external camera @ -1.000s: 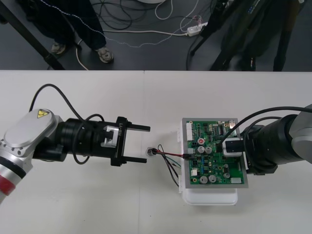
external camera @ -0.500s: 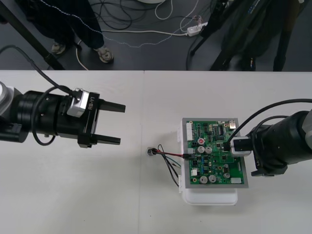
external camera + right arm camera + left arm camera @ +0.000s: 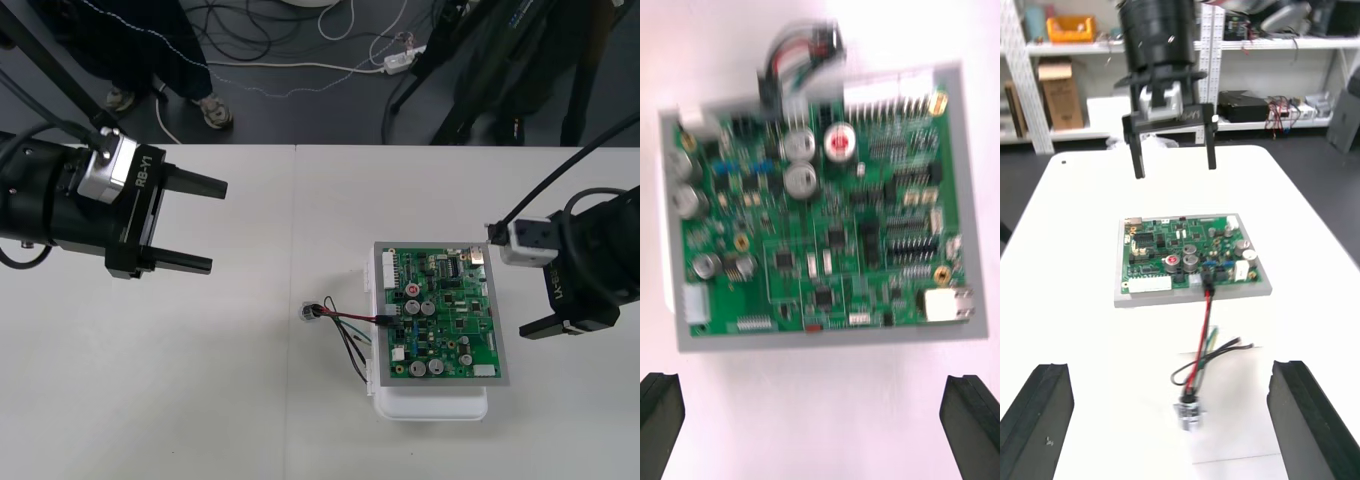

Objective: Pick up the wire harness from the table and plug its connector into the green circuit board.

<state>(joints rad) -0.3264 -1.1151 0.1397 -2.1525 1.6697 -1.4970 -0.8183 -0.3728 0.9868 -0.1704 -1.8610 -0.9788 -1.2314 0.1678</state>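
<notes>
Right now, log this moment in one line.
left gripper: open, above table left of harness | right gripper: open, beside green circuit board | harness: plug in board, socket on table

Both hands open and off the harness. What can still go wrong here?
1. Plug sits at the board's edge, but full seating can't be confirmed; it may work loose.
2. Wires and socket lie loose on the table between board and left hand; a sweep there may snag them and yank the plug.
</notes>
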